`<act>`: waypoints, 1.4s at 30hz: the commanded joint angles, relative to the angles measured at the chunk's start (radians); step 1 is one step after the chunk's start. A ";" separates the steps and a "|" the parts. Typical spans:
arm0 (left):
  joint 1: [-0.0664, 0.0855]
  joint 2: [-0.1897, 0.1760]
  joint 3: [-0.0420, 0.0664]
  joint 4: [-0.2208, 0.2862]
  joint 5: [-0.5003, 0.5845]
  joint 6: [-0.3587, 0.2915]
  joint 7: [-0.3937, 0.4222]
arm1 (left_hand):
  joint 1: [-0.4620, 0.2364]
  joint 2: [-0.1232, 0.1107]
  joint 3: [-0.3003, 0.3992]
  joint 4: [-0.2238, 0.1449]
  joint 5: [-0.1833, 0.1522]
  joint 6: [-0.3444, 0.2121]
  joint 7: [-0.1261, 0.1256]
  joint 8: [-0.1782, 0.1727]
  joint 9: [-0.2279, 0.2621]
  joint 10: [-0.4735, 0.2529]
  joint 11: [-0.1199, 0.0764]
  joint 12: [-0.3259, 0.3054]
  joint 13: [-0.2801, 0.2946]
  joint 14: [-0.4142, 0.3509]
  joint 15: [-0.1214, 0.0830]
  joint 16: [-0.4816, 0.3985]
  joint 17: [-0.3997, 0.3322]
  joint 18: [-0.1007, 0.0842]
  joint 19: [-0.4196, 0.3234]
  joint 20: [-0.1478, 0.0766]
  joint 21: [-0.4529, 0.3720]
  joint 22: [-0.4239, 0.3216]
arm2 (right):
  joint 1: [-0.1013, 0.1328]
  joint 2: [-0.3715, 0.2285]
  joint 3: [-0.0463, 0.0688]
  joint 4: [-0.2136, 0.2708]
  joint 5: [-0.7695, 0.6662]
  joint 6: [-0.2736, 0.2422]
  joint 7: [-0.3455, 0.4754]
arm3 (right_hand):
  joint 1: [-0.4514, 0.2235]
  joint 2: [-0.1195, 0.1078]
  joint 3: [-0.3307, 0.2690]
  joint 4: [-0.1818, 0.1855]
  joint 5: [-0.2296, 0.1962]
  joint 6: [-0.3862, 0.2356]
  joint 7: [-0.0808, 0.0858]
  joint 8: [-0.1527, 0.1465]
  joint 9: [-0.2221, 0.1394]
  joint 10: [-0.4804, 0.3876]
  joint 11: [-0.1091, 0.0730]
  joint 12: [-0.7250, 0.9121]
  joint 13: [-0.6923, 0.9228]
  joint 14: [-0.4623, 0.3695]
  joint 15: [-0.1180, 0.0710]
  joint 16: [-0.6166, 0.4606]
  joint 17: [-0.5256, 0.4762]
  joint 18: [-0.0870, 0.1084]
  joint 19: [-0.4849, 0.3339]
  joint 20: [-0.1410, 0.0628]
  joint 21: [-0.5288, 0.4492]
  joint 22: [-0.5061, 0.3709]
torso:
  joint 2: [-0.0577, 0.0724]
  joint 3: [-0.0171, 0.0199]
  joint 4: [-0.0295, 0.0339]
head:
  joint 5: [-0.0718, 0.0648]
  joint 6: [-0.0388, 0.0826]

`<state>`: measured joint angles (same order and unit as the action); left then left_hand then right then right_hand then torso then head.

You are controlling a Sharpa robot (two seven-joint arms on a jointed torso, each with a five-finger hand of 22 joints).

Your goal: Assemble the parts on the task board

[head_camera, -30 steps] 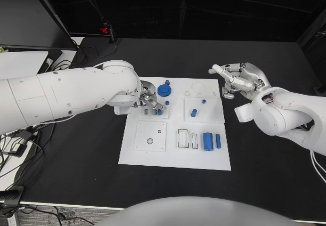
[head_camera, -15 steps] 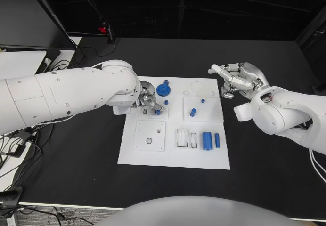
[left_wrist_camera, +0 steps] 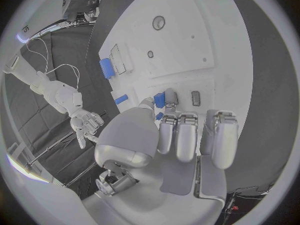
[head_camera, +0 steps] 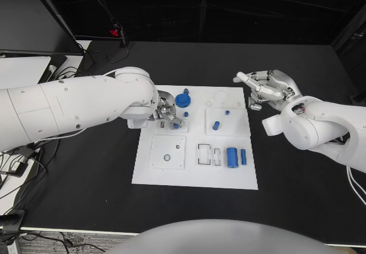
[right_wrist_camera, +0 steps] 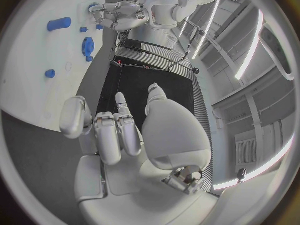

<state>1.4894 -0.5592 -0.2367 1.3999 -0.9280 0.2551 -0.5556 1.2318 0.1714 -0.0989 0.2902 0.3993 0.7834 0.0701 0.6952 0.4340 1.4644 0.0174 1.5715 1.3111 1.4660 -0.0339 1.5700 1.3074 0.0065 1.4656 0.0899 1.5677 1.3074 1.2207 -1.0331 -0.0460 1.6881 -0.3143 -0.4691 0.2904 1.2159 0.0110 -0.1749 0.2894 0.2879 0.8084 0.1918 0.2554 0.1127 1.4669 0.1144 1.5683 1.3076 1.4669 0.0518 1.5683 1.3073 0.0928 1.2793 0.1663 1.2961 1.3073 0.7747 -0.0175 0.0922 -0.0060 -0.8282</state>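
Head view shows the white task board (head_camera: 195,138) lying in the middle of the black bench (head_camera: 305,190), with the left hand (head_camera: 165,112) low over its upper-left corner and the right hand (head_camera: 265,88) just off its upper-right corner, above the bench. Left wrist view shows the left hand's fingers (left_wrist_camera: 177,137) curled down toward the board with a small blue part (left_wrist_camera: 160,99) at the thumb tip; whether it is pinched or merely touched I cannot tell. Beside that hand on the board stands a round blue gear part (head_camera: 183,100), and a small blue peg (head_camera: 216,125) and a tiny blue stud (head_camera: 227,112) sit in the upper-right plate. Lower down, a blue cylinder (head_camera: 231,157) and a slimmer blue pin (head_camera: 243,156) lie side by side near two rectangular slots. The right hand's fingers (right_wrist_camera: 111,135) are loosely spread and hold nothing.
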 commanded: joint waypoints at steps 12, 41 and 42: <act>0.000 0.001 0.000 -0.004 0.003 -0.008 0.023 | 0.163 -0.019 0.113 -0.014 0.192 0.015 -0.002 -0.036 0.040 0.106 -0.009 -0.001 0.260 0.105 -0.011 0.001 0.263 -0.006 0.105 -0.014 0.003 0.263 | -0.001 0.001 -0.001 -0.006 0.002 -0.004 -0.013 | 0.000 0.009 -0.007 0.000 0.007 -0.008 0.001 0.005 0.001 0.104 0.004 0.003 0.263 0.104 0.005 0.002 0.263 0.001 0.003 0.000 -0.007 0.062 | 0.000 -0.0005 0.0006 | -0.009 -0.006; 0.011 -0.083 0.001 0.031 0.015 -0.043 0.017 | 0.212 -0.071 0.218 0.000 0.222 0.026 0.007 -0.058 0.077 0.106 -0.001 -0.001 0.260 0.105 -0.005 0.001 0.263 -0.006 0.105 -0.004 0.003 0.263 | -0.008 0.002 -0.006 -0.020 0.002 -0.003 -0.032 | -0.002 0.014 -0.009 0.001 0.009 -0.015 0.001 0.009 0.002 0.104 0.005 0.003 0.263 0.104 0.006 0.002 0.263 0.003 -0.005 0.000 -0.015 0.057 | -0.001 0.0004 0.0015 | 0.001 -0.011; 0.011 -0.082 0.001 0.030 0.017 -0.041 0.015 | 0.210 -0.070 0.219 0.001 0.221 0.026 0.007 -0.058 0.077 0.106 -0.001 -0.001 0.260 0.105 -0.005 0.001 0.263 -0.006 0.105 -0.004 0.003 0.263 | -0.008 0.002 -0.006 -0.021 0.002 -0.003 -0.032 | -0.002 0.014 -0.009 0.001 0.009 -0.015 0.001 0.009 0.002 0.104 0.005 0.003 0.263 0.104 0.006 0.002 0.263 0.003 -0.005 0.000 -0.015 0.057 | -0.001 0.0002 0.0013 | 0.002 -0.011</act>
<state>1.4982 -0.6423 -0.2368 1.4303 -0.9236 0.2152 -0.5331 1.4003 0.0632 0.1001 0.3062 0.6233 0.8015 0.0809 0.6369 0.5113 1.4679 0.0140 1.5695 1.3099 1.4674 -0.0407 1.5700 1.3073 0.0065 1.4664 0.0838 1.5677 1.3081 1.2116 -1.0315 -0.0522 1.6667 -0.3140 -0.4704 0.2575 1.2120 0.0149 -0.1775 0.2917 0.2924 0.8020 0.1926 0.2595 0.1136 1.4668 0.1143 1.5683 1.3076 1.4669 0.0518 1.5683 1.3073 0.0929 1.2793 0.1663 1.2863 1.3073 0.7736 -0.0164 0.0949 -0.0062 -0.8386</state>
